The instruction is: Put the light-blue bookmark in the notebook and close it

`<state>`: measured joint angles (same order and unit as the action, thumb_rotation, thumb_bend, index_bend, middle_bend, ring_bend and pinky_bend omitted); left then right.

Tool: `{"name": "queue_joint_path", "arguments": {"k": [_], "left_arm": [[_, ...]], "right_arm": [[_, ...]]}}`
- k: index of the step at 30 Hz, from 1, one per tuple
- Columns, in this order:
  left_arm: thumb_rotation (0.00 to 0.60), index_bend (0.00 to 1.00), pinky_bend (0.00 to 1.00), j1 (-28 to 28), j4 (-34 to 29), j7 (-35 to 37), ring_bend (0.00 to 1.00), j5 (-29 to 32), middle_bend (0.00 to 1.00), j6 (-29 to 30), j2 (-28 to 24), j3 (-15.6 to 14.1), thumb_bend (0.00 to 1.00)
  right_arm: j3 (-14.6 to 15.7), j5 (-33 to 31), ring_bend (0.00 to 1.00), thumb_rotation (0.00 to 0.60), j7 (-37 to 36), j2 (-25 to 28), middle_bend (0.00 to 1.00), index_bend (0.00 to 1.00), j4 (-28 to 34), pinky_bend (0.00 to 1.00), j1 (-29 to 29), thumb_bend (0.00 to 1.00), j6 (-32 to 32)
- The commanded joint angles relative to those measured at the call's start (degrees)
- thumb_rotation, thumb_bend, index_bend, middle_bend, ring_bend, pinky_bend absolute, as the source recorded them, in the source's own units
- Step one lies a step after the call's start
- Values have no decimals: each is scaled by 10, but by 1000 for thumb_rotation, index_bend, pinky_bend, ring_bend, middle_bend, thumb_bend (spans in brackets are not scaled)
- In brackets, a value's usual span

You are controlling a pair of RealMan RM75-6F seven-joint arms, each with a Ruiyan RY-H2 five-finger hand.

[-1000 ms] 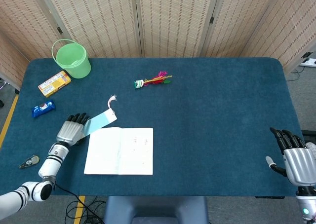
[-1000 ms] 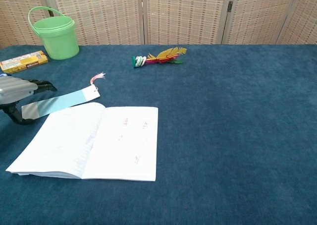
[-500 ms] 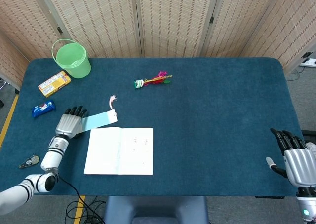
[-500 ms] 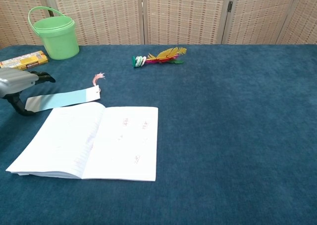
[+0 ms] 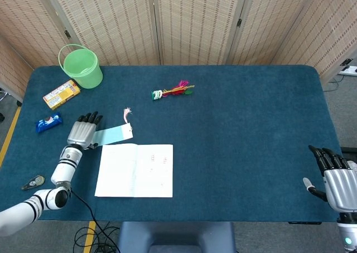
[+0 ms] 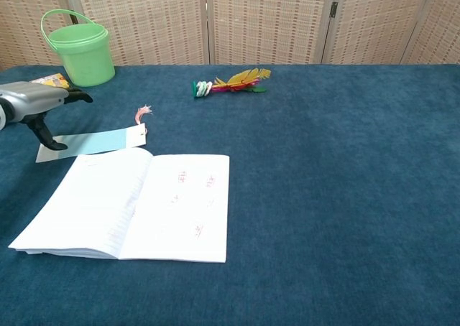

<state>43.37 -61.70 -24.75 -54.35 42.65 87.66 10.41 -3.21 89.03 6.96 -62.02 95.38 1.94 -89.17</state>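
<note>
Since a second ago the left hand (image 6: 29,105) has risen and moved forward off the light-blue bookmark (image 6: 93,142), which now lies flat on the bench (image 5: 251,113); thumb tip hovers just over its left end, fingers spread, nothing held. Bookmark sits just beyond the open notebook (image 6: 133,204), touching its far left edge. Long axis runs left-right, tasselled end pointing right. Around: green bucket (image 5: 82,67), yellow box (image 5: 61,93), blue packet (image 5: 48,122), small tag (image 5: 34,182), feathered toy (image 5: 174,90). Nothing lies between bookmark and notebook. Right hand (image 5: 336,178) idle at the near right corner, fingers apart, empty.
</note>
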Motion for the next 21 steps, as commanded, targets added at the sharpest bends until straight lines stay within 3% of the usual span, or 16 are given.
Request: {"name": "queue_joint_path", "arguments": {"k": [1,12,21], "left_arm": [[600,121,142,10,-33,-13,2,19,0,-24,-21,-7,261],[600,162,142,35,-18,-68,0,123,0,-52,-22,-28,261],[600,167,142,41,-22,-68,0,155,0,-57,-31,-47,261]], "right_arm": [[0,1,155,600,-1,0,207,134,-2,242,1,193,1],[-1,-5,155,600,-7,-1,207,134,-7,242,2,193,6],[-3,-5,154,600,-7,-3,207,134,-9,242,9,192,16]]}}
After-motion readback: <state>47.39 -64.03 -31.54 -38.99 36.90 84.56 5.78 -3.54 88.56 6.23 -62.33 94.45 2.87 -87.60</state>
